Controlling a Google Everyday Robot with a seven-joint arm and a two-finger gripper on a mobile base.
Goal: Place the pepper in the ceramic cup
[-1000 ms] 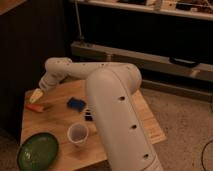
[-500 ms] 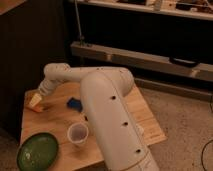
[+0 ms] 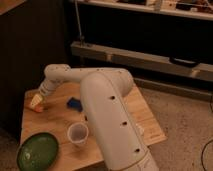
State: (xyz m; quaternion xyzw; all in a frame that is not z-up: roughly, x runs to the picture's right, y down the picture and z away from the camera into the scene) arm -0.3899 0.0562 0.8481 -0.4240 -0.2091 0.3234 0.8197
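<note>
Whereas a second ago it hung higher, the gripper (image 3: 36, 104) now sits low at the left edge of the pale wooden surface (image 3: 141, 116), its fingers spread apart right over the small slender orange-red pepper (image 3: 41, 108). Less of the pepper shows than before, only a sliver beside the fingertips. The small round white ceramic cup (image 3: 78, 133) stands unmoved near the front edge, well apart from the pepper. A round green plate (image 3: 37, 151) lies at the front left corner, and a blue rectangular block (image 3: 74, 103) sits mid-surface. The bulky white arm (image 3: 111, 117) covers the surface's middle.
</note>
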